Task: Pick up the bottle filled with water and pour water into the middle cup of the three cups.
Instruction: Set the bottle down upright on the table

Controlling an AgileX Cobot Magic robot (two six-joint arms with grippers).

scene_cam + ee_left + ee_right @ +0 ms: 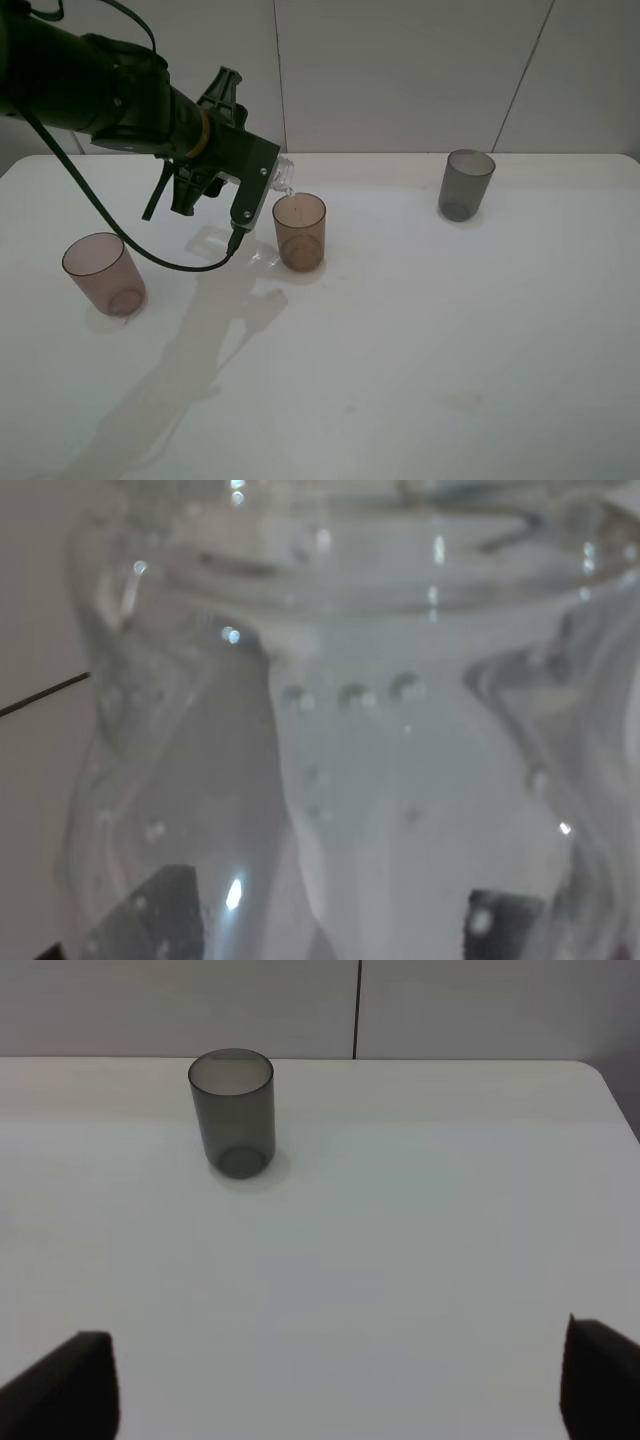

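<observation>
My left gripper (258, 176) is shut on the clear bottle (283, 173) and holds it tipped, with its capless neck just over the rim of the amber-brown middle cup (300, 232). A thin trickle seems to fall from the neck into the cup. In the left wrist view the bottle (360, 740) fills the picture, with dark fingertips (160, 910) on either side of it. The mauve-brown cup (104, 273) stands at the left and the smoky grey cup (466, 184) at the back right. My right gripper (335, 1385) is open and empty, well short of the grey cup (232, 1112).
The white table (430, 340) carries only the three cups. A black cable (110, 225) hangs from the left arm and loops above the table between the mauve cup and the amber cup. A white wall stands behind the table.
</observation>
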